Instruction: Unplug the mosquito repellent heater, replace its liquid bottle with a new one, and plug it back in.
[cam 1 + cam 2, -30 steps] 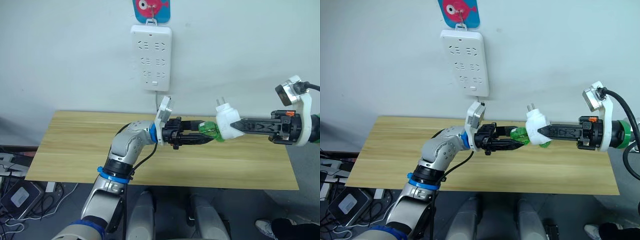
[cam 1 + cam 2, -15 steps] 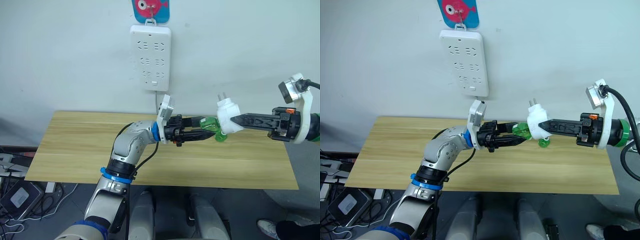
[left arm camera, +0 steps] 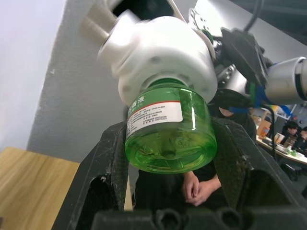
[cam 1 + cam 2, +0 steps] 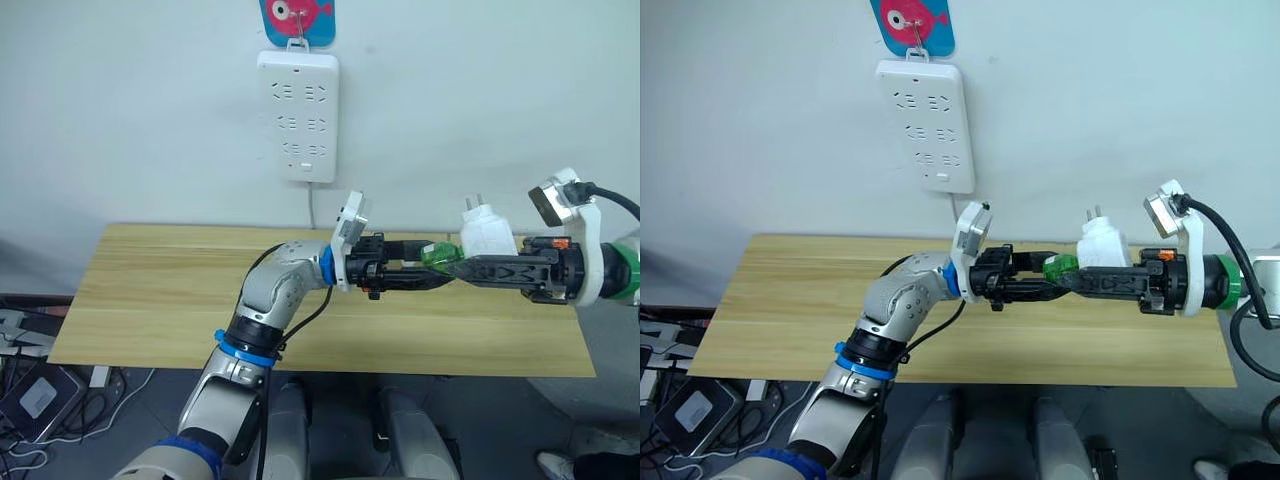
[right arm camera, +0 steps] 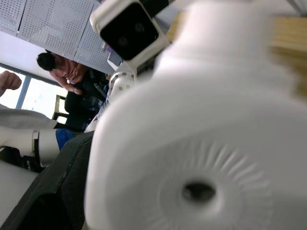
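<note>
Above the table (image 4: 150,300), mid-air, both grippers meet at one assembly. Right gripper (image 4: 468,268) is open at the white heater (image 4: 487,233), prongs pointing up toward the wall. Left gripper (image 3: 168,148) has its jaws closed narrow around the green bottle (image 3: 169,128), one finger on each side of the body, as the left wrist view shows. Bottle neck is seated in the heater base, no gap visible there. Heater is unplugged and well apart from the power strip (image 4: 297,115) on the wall.

Judged step: unscrewing the bottle from the heater.

Risks:
- Bottle is smooth round plastic; fingers could spin on it instead of turning it, so the thread never loosens.
- If the right jaws close low on the rounded shell, torque from the twist could roll the heater in the jaws or pop it out.
- Pulling the arms apart with both grippers closed before the thread is free would strain both grips; either part could drop to the table or past its edge.
- Once free, a tilted bottle could spill liquid from its open neck.
- Can't tell how much thread is left.
</note>
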Motion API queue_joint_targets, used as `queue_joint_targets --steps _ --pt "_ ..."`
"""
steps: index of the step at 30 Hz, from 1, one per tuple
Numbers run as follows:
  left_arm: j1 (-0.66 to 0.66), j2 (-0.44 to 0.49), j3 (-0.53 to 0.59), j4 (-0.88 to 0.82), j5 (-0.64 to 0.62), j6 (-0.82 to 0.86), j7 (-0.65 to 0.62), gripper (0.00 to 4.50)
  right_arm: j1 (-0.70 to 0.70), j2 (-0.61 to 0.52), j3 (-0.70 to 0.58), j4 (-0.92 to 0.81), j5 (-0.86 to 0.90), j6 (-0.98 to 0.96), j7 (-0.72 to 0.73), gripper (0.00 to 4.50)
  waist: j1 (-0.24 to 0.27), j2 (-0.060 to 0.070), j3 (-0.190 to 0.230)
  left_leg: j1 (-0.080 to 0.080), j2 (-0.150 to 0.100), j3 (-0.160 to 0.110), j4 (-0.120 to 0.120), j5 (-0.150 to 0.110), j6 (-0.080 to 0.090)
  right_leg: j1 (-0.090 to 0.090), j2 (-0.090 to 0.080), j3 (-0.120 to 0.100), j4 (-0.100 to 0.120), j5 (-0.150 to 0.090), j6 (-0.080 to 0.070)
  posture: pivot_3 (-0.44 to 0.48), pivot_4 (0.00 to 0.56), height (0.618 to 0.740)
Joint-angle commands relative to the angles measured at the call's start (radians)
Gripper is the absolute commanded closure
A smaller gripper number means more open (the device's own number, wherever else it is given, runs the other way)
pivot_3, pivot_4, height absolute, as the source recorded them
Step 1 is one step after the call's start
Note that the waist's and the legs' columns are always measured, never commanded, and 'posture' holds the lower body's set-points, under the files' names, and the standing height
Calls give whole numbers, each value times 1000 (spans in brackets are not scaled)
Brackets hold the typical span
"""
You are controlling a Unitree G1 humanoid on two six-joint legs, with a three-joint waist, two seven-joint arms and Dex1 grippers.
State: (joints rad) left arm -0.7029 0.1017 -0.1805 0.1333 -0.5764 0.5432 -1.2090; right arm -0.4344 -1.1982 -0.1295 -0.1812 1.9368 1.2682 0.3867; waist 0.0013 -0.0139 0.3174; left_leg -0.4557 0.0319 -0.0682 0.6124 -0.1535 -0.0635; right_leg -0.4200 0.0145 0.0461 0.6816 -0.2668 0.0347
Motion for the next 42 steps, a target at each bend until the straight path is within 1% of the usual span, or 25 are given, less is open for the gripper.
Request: queue_joint_targets --steps 1,5,8,10,12,13,14,16,18,20,23,26,28,31,34,35,39,42 --pt "-15 -2 12 -20 -28 16 -1 2253 48 -48 -40 -58 35 -3 62 46 -1 0 0 0 0 0 0 0 0 0 0 0 0 0 0 78 302 740" --pt "-20 -3 15 -31 -40 35 -2 2253 139 -84 -57 -102 35 -26 89 46 -1 0 0 0 0 -1 0 0 0 0 0 -1 0 0 0 78 302 740" --pt "-29 -2 19 -25 -38 35 -1 2253 224 -121 -92 -125 35 -32 116 46 -1 0 0 0 0 -1 0 0 0 0 0 0 0 0 0 77 301 740" --pt "-35 3 23 -19 -38 36 -5 2253 328 -166 -161 -150 35 4 150 46 0 0 0 0 0 -1 0 0 0 0 0 -1 0 0 0 77 301 740" --pt "-41 20 23 -24 -45 52 -22 2253 451 -160 -249 -134 -30 36 93 46 1 -1 -1 0 0 -1 1 0 0 0 0 -1 0 0 0 78 296 740" --pt "-42 26 22 -26 -47 57 -28 2253 488 -152 -275 -122 -60 36 74 46 1 -2 -1 0 0 -1 0 0 0 1 0 -1 0 0 0 78 296 740" --pt "-42 40 18 -35 -54 72 -42 2253 504 -132 -291 -84 -127 12 67 199 0 -2 -1 0 0 -1 1 0 0 1 0 -1 0 0 0 78 296 740" --pt "-42 58 13 -44 -62 91 -60 2253 505 -104 -304 -37 -208 -18 69 673 -2 -2 -1 0 0 -1 1 0 0 1 0 -1 0 1 1 80 294 740" --pt "-39 103 3 -68 -78 132 -101 2253 445 -65 -280 25 -283 -60 63 1339 -5 -2 -1 0 0 0 2 0 0 1 0 1 0 1 2 81 292 740" --pt "-39 141 -4 -84 -89 161 -136 2253 372 -23 -245 56 -334 -77 71 2080 -11 -1 -1 1 0 1 3 1 1 1 0 1 1 2 2 82 291 740" --pt "-42 159 -4 -86 -98 175 -147 2253 292 32 -207 68 -385 -71 83 3259 -12 -1 -1 2 0 0 2 1 1 1 1 1 1 2 2 82 288 740" --pt "-43 172 -12 -86 -94 184 -155 2253 179 129 -156 67 -369 -70 47 4358 -11 -2 -1 1 0 0 1 1 1 1 0 1 0 2 2 92 285 740" --pt "-44 171 -9 -82 -94 186 -150 2253 152 163 -143 40 -333 -47 40 4439 -9 -2 -1 1 0 0 1 1 1 1 0 1 0 2 2 97 283 740" --pt "-45 154 4 -63 -89 180 -119 2253 157 186 -130 -31 -206 -36 -21 4439 -1 -2 -1 0 0 -1 0 1 1 0 0 0 0 2 2 104 281 740" --pt "-42 134 13 -38 -70 153 -83 2253 201 135 -119 -139 -21 -50 -59 4439 4 -2 -1 -1 -1 -2 0 1 1 0 0 -1 0 2 2 100 280 740" --pt "-41 131 13 -31 -61 138 -77 2253 221 115 -123 -173 15 -53 -53 4439 4 -2 -1 -1 -1 -2 0 1 1 0 -1 -1 0 2 2 98 279 740" --pt "-35 123 4 -13 -42 107 -69 2253 271 68 -137 -242 35 -93 4 4439 2 -2 -1 -1 -2 -2 1 1 1 1 -2 -1 -1 2 2 92 272 740" --pt "-28 121 -6 -13 -30 92 -72 2253 265 33 -138 -254 35 -123 38 4439 0 -2 -1 -1 -2 -1 3 1 2 1 -2 -1 0 2 3 88 268 740"
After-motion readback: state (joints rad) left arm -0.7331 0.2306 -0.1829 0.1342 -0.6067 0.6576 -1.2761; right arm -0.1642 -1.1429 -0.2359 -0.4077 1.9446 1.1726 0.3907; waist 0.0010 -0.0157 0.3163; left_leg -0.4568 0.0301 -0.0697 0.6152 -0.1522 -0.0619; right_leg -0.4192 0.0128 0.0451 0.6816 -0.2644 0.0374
